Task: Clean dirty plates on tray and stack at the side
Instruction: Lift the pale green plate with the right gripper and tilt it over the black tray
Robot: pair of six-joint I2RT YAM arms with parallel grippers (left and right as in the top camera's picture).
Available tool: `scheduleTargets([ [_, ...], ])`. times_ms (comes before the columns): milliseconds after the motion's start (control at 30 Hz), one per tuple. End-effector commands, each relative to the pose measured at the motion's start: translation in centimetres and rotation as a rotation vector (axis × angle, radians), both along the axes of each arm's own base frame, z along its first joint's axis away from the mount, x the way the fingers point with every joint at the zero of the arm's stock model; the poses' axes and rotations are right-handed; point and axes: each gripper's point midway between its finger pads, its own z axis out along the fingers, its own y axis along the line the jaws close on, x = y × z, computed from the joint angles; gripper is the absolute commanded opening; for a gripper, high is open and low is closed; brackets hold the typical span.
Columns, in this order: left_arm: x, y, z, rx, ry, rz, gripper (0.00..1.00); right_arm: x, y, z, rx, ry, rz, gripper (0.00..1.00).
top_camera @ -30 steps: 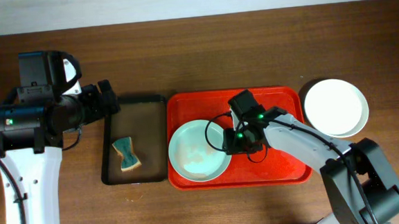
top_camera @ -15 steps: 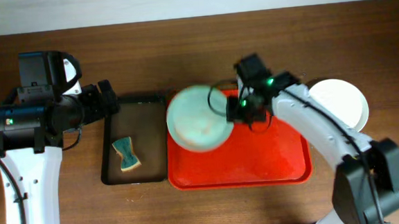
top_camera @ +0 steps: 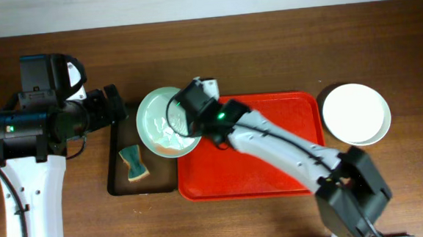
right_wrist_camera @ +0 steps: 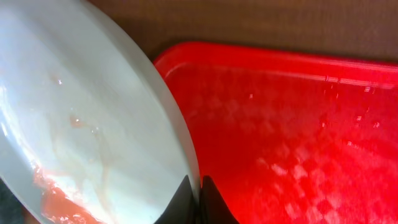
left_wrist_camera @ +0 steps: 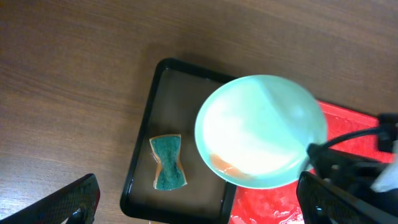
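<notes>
Your right gripper (right_wrist_camera: 199, 196) pinched the rim of a pale mint plate (top_camera: 159, 120), held above the meeting edges of the black tray (top_camera: 116, 189) and red tray (top_camera: 275, 188). Your left gripper (top_camera: 119, 104) stood spread, empty. The plate looked stiff, light and slick where smeared; the clean rim seemed the safest hold.

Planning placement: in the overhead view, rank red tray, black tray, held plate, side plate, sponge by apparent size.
1. red tray
2. black tray
3. held plate and side plate look alike; the held one sits nearer the camera, so unranked
4. sponge
</notes>
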Motion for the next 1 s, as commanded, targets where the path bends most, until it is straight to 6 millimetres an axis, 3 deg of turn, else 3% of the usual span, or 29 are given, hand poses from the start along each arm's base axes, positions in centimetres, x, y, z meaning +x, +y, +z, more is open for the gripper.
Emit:
scheduleTargets([
  [0, 0.0, 0.3, 0.5, 0.014, -0.017, 0.001, 0.99, 1.7, 0.3, 4.2, -0.161, -0.271, -0.001, 0.04],
  [167, 0.0, 0.3, 0.5, 0.014, -0.017, 0.001, 0.99, 1.8, 2.3, 13.7, -0.425, -0.570, 0.161, 0.04],
  [400, 0.0, 0.3, 0.5, 0.014, -0.017, 0.001, 0.99, 1.1, 2.2, 20.8, -0.654, -0.769, 0.107, 0.04],
  [667, 0.0, 0.3, 0.5, 0.014, -0.017, 0.001, 0.99, 1.3, 3.6, 24.9, -0.664, -0.899, 0.078, 0.04],
  [967, 0.0, 0.3, 0.5, 0.014, -0.017, 0.001, 0.99, 1.3, 3.7, 25.2, -0.654, -0.909, 0.071, 0.04],
])
